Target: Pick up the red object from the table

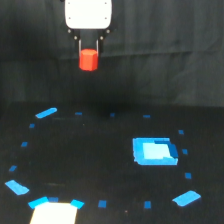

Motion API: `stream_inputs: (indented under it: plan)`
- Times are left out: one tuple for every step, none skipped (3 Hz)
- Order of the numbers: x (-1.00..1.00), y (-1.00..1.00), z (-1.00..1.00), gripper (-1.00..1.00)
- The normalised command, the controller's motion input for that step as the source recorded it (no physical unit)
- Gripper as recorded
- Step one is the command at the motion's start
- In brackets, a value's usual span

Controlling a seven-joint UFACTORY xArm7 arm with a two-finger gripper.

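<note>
Arm pose: only the white end housing [88, 14] of the arm shows, entering from the top edge of the exterior view, left of centre, pointing straight down in front of the dark curtain [165, 55].
Gripper: the gripper [89, 50] hangs directly beneath the white housing, its two thin dark fingers [79, 46] vertical, one on each side of the block.
Finger state: the fingers are drawn in close, pressed against the two sides of the red object, which they hold; the gap between them is no wider than the block.
Red object: the red object [88, 59] is a small, bright red-orange stubby block, held up in the air between the fingertips, its lower part sticking out below them. It is well above the table and touches nothing else.
Table: the table [90, 160] is a flat black surface filling the lower half of the view, dotted with small blue tape squares [102, 204] arranged in a rough ring.
Blue piece: a larger blue square piece [154, 151] lies flat on the table toward the exterior view's right, well apart from the gripper and much lower in the view.
Blue patches: slanted blue patches sit near the ring's corners, one at the far left [46, 113], one at the near left [17, 187] and one at the near right [186, 198].
White patch: a bright white shape [54, 213] sits at the bottom edge, toward the exterior view's left; what it is cannot be told.
</note>
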Motion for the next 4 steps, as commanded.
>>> stream_inputs:
  plan:
    - [-0.36,-0.06,0.22,-1.00]
    - [-0.23,-0.19,0.28,-1.00]
    - [-0.17,0.05,-0.22,-1.00]
    - [-0.06,0.35,-0.28,-1.00]
